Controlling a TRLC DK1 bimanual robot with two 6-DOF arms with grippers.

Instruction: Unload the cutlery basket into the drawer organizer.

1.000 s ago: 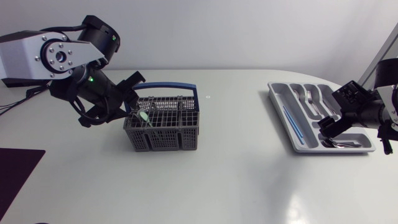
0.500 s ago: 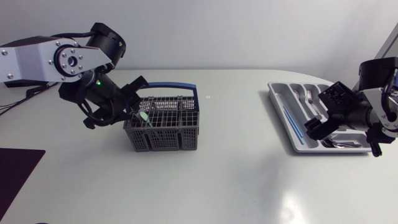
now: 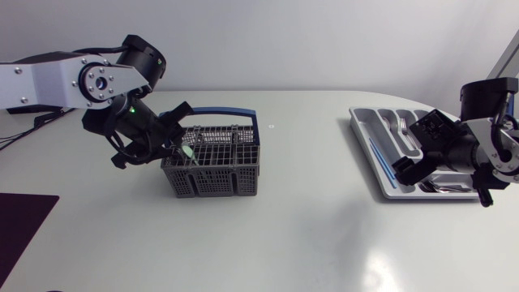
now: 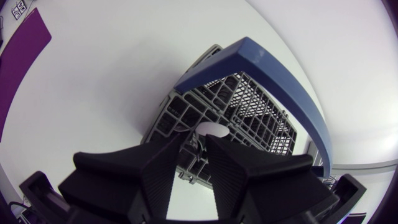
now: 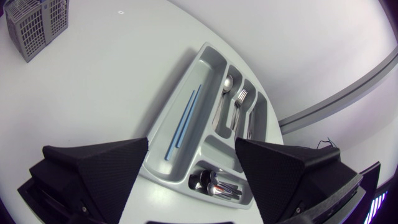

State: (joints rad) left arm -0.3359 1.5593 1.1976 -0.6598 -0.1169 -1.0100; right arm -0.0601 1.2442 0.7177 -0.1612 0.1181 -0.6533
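Note:
The grey cutlery basket (image 3: 215, 166) with a blue handle (image 3: 223, 113) stands left of the table's middle. My left gripper (image 3: 177, 144) is at its left end, partly open at a thin utensil with a pale green end (image 3: 186, 152). In the left wrist view the utensil's pale oval end (image 4: 211, 129) shows just ahead of the narrow gap of the left gripper (image 4: 196, 158), over the basket (image 4: 249, 112). The grey drawer organizer (image 3: 361, 122) lies at the right. My right gripper (image 3: 412, 174) hangs open over its near part, with nothing held. In the right wrist view the right gripper (image 5: 193, 186) spans the organizer (image 5: 202, 53).
The organizer holds two blue sticks (image 5: 183, 121) in its long compartment, a spoon and fork (image 5: 233, 102) beside them, and several metal pieces (image 5: 214, 183) in the end compartment. A dark purple mat (image 3: 20, 235) lies at the table's front left corner.
My right arm has swung left over the organizer, its gripper still open. My left arm has shifted slightly right at the basket, with nothing gripped yet.

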